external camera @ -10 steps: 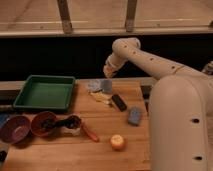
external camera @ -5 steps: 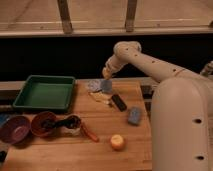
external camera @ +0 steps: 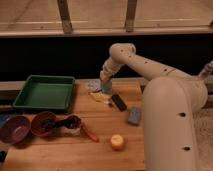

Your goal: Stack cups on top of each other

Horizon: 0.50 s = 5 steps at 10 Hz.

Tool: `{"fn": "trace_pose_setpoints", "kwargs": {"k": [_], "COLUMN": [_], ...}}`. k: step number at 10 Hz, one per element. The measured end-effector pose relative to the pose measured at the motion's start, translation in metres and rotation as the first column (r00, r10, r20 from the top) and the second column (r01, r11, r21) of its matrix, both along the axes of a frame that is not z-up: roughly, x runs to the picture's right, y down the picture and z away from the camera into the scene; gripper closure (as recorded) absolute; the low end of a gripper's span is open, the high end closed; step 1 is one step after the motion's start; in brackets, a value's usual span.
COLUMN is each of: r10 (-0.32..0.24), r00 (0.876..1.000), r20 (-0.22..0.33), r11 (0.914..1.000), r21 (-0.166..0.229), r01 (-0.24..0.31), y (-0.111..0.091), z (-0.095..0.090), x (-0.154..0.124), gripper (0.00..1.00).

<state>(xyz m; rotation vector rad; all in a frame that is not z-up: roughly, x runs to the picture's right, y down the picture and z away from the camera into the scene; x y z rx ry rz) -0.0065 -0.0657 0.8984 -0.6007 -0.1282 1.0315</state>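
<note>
Gripper (external camera: 105, 80): at the far edge of the wooden table (external camera: 100, 150), lowered from the pale arm (external camera: 150, 67), fingers clenched.
Blue-grey cup (external camera: 106, 86): right under the fingertips, touching or nearly so; whether it is gripped cannot be told.
Silvery cup (external camera: 93, 85): just left of the blue-grey cup, beside the gripper, not under it.
Green tray (external camera: 44, 92): left of the cups.
Purple bowl (external camera: 13, 129): near left corner.
Reddish-brown bowl (external camera: 44, 124): just right of the purple one.
</note>
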Motion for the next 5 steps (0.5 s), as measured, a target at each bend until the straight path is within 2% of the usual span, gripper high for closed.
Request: {"fn": "trace_pose_setpoints", "kwargs": {"k": [5], "r10": [-0.029], "r00": [0.999], "r20": [-0.033], "r11": [0.9958], "r21": [-0.087], "r01": [0.026], "y": [0.022], "z": [0.017], "x": [-0.001], "gripper": [1.0]}}
